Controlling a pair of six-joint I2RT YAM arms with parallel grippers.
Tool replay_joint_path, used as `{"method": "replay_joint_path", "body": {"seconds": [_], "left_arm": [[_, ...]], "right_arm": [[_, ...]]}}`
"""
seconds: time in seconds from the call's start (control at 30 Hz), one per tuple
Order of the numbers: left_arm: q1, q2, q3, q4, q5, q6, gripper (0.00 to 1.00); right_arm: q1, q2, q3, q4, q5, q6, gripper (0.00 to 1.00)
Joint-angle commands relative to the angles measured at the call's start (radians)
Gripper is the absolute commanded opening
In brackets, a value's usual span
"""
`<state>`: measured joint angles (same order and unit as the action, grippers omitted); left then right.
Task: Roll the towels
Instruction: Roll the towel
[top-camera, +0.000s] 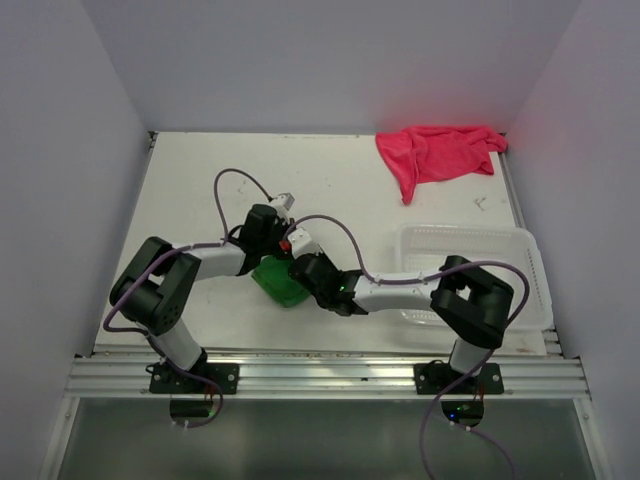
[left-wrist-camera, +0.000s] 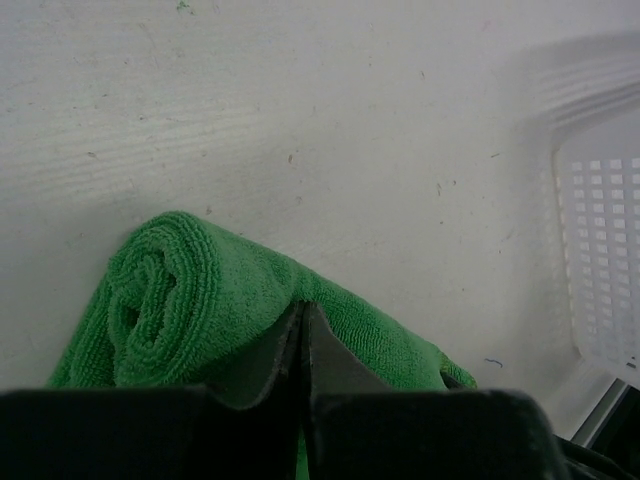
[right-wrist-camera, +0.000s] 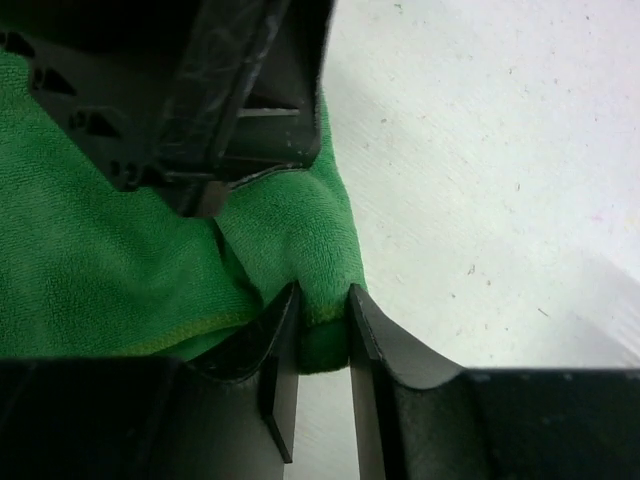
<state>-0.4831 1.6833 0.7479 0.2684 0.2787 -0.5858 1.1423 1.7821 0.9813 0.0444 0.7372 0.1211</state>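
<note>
1. Now, your bright green terry-cloth towel (left-wrist-camera: 180, 290) lies partly rolled on the white table (top-camera: 250, 170), at the lower centre of the top view between the two arms. Its spiral end shows at the lower left of the left wrist view.
2. Your left hand (left-wrist-camera: 300, 318) has its fingers together, tips against the roll's outer layer. Whether any cloth is caught between them cannot be told.
3. Your right hand (right-wrist-camera: 322, 300) is opening around a fold at the roll's edge; green pile fills the gap between its fingers, low in the middle of the right wrist view.
4. If you draw that hand away with cloth between its fingers, the outer wrap would likely peel back and slacken the roll.
5. The looped pile looks springy and grippy. Freed at both ends at once, the coil may relax open or snag a fingertip.
6. The hands sit very close together, so a careless swing could knock one into the other.
7. The pink-red soft cloth towel (top-camera: 440, 152) lies crumpled and unrolled at the upper right of the top view, well apart from both hands. It looks limp and probably needs flattening first.
8. The clear plastic mesh basket (top-camera: 470, 232), rigid and gridded, sits at the right near the right arm, where an elbow could shove it.
</note>
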Motion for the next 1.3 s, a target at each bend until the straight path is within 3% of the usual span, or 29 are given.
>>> {"method": "replay_joint_path", "body": {"seconds": [0.0,0.33,0.57,0.7,1.07,1.17,1.27], "left_arm": [[0.015,0.033,-0.045,-0.003,-0.069,0.029,0.05],[0.015,0.004,-0.076,0.008,-0.059,0.018,0.05],[0.015,-0.016,-0.097,0.025,-0.052,-0.002,0.05],[0.015,-0.022,-0.11,0.029,-0.047,-0.005,0.04],[0.015,-0.037,-0.15,0.049,-0.047,-0.014,0.04],[0.015,-0.04,-0.154,0.052,-0.049,-0.016,0.04],[0.015,-0.04,-0.156,0.058,-0.047,-0.02,0.04]], "right_arm": [[-0.032,-0.101,-0.026,-0.006,-0.088,0.086,0.28],[-0.177,-0.26,-0.119,0.037,-0.402,0.253,0.43],[-0.299,-0.225,-0.113,0.075,-0.639,0.393,0.48],[-0.312,-0.178,-0.115,0.066,-0.65,0.41,0.52],[-0.334,-0.066,-0.156,0.127,-0.754,0.439,0.53],[-0.334,-0.055,-0.162,0.14,-0.78,0.446,0.49],[-0.334,-0.047,-0.171,0.158,-0.798,0.454,0.37]]}}
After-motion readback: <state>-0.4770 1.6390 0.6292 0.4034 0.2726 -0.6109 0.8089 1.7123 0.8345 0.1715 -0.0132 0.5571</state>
